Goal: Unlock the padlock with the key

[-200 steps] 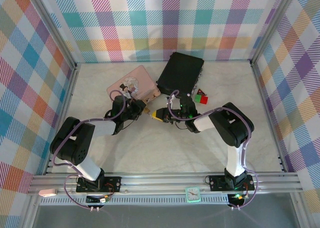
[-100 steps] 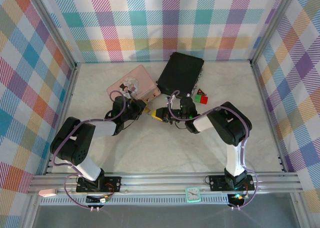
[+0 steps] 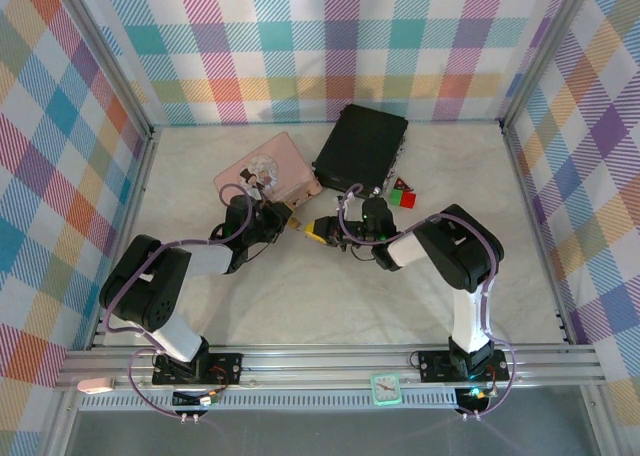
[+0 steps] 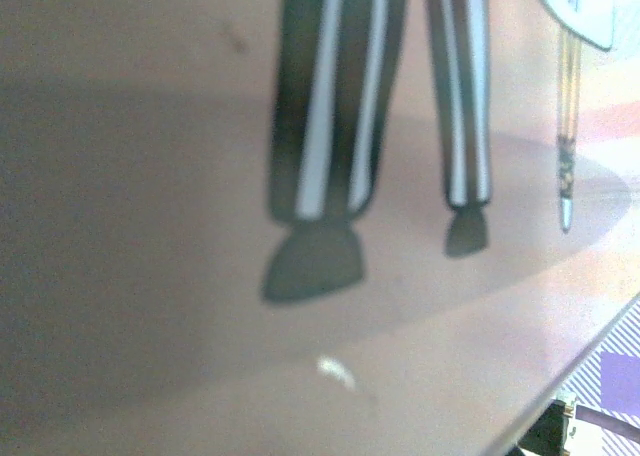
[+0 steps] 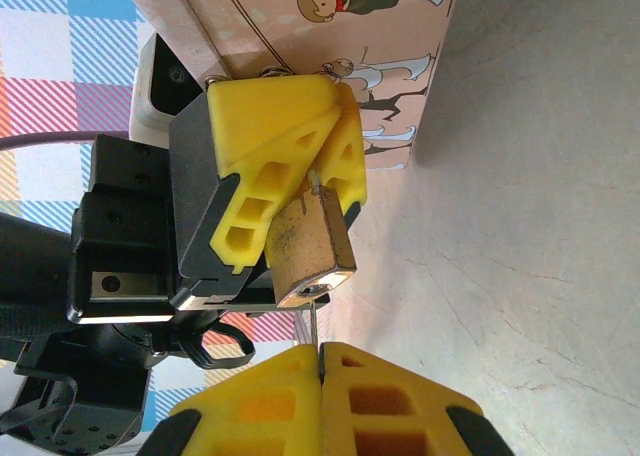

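Right claw (image 5: 320, 354), key (image 5: 315, 326) at padlock (image 5: 310, 251) base

No legible text, label, brand or number found. Printed cartoon figures only, without readable lettering, noted on pink tin (image 5: 390, 76) directly behind left hand (image 5: 298, 221).

Arms (image 3: 462, 326) blk/wht, purple cables (image 5: 40, 141), yellow fingers (image 5: 270, 126).

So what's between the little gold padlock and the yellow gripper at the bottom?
Only the thin silver key. In the right wrist view it sticks up from the shut right gripper toward the keyhole end of the padlock.
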Motion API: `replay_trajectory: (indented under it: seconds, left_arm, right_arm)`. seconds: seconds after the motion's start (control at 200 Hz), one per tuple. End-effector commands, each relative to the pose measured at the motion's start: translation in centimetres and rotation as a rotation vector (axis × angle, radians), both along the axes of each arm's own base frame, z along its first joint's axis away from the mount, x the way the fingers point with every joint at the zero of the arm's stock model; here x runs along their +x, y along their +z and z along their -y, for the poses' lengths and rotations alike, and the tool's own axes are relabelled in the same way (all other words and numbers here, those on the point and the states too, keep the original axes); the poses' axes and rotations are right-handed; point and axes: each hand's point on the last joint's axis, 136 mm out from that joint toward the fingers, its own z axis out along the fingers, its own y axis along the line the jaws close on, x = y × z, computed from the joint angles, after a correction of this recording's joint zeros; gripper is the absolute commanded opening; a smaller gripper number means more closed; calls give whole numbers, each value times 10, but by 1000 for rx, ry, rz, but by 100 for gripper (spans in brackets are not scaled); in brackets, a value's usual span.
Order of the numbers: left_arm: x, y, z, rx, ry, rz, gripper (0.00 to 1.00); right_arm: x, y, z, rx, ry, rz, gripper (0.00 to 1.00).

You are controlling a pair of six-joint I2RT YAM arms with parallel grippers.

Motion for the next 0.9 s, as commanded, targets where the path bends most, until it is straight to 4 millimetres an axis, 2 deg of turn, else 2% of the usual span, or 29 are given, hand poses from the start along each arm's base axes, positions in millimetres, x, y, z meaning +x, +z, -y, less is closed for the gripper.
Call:
replay_trajectory:
  seconds: [0.0, 0.125, 0.46, 0.895]
  left_arm:
    - [-8, 11, 7, -61, -15, -11, 0]
    - [-8, 13, 8, -60, -17, -6, 0]
    - [-11, 12, 11, -51, -27, -8, 0]
    - [-9, 8, 12, -41, -24, -10, 0]
  right_arm:
    - [1, 8, 4, 18, -14, 28, 0]
    - [3, 6, 4, 11, -26, 16, 0]
    - [10, 16, 3, 41, -43, 26, 0]
    - [8, 24, 5, 61, -45, 28, 0]
